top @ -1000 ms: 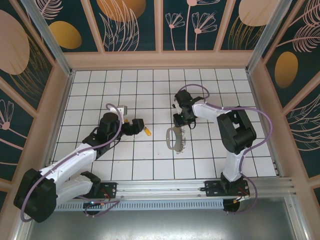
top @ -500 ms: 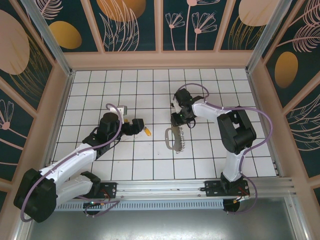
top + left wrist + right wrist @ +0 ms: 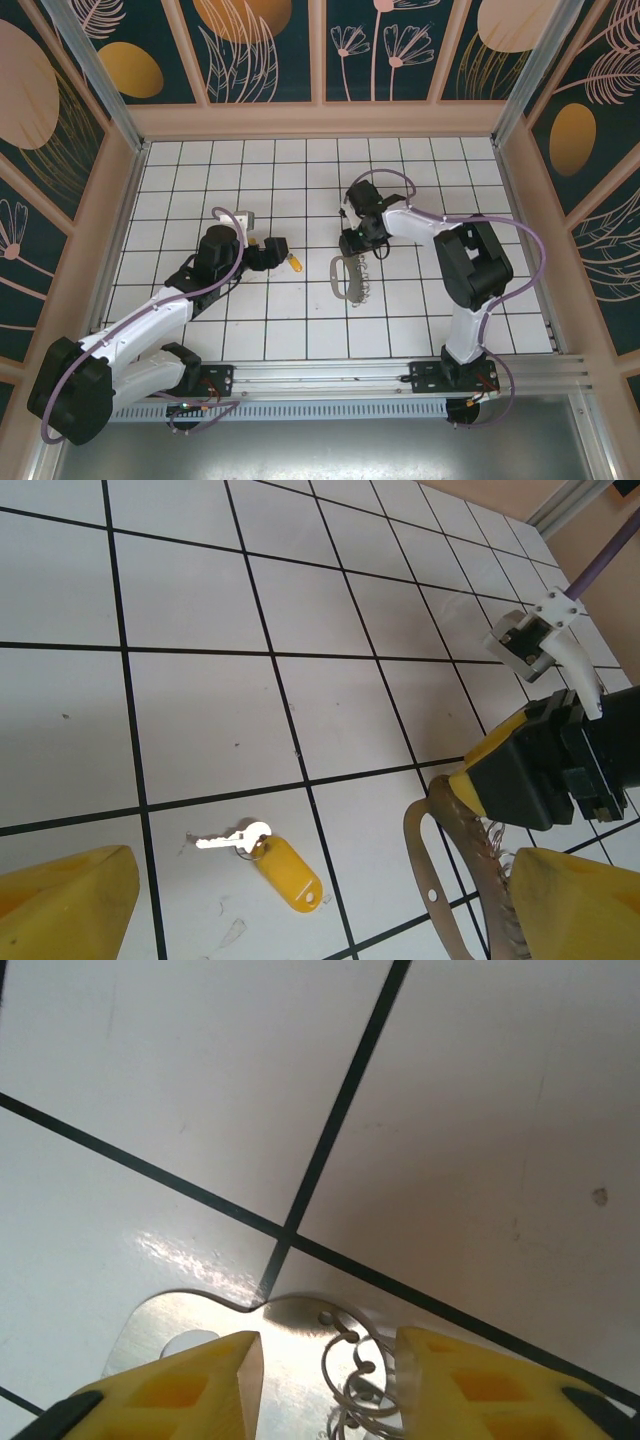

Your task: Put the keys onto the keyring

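keys (image 3: pixel 258 852), a small silvery blade on a yellow plastic tag, lie just ahead of your wide-spread left gripper (image 3: pixel 277 251); your right gripper (image 3: pixel 325 1380), jaws parted, straddles one end of the tan d-shaped keyring (image 3: pixel 290 1315); bare white tiles (image 3: pixel 300 330) all around.

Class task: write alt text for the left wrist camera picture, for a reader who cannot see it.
A small silver key with a yellow tag lies flat on the white tiled table, ahead of the open left gripper. To its right, the right gripper sits at the top end of the tan keyring.
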Robot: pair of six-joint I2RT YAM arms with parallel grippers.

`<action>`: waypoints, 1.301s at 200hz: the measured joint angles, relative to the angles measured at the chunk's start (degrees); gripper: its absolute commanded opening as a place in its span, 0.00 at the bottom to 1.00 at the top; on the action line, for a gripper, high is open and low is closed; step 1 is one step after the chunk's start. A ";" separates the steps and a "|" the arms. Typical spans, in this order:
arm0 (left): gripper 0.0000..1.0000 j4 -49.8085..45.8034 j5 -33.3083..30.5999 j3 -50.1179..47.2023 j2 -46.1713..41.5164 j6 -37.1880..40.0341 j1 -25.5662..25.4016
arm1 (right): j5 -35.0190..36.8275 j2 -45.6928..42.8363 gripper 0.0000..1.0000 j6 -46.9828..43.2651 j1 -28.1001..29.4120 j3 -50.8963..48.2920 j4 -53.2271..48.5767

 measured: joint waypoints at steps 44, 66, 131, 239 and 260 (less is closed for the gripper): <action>0.95 0.02 0.00 0.00 0.00 -0.02 0.00 | 0.96 -2.86 0.48 0.96 0.00 -2.01 -0.13; 0.95 0.02 0.00 0.00 0.00 0.00 0.00 | 0.92 -3.17 0.48 0.98 0.00 -2.60 -0.11; 0.95 0.02 -0.20 0.00 0.00 0.00 0.00 | -0.72 -3.17 0.39 1.36 0.00 -3.32 0.33; 0.95 0.13 -0.22 -0.09 -0.04 0.00 0.00 | -2.23 -1.62 0.39 1.38 -0.11 -1.64 1.03; 0.95 0.13 -0.37 -0.26 -0.17 0.00 0.00 | -2.23 -0.57 0.38 1.38 -0.15 -1.31 1.22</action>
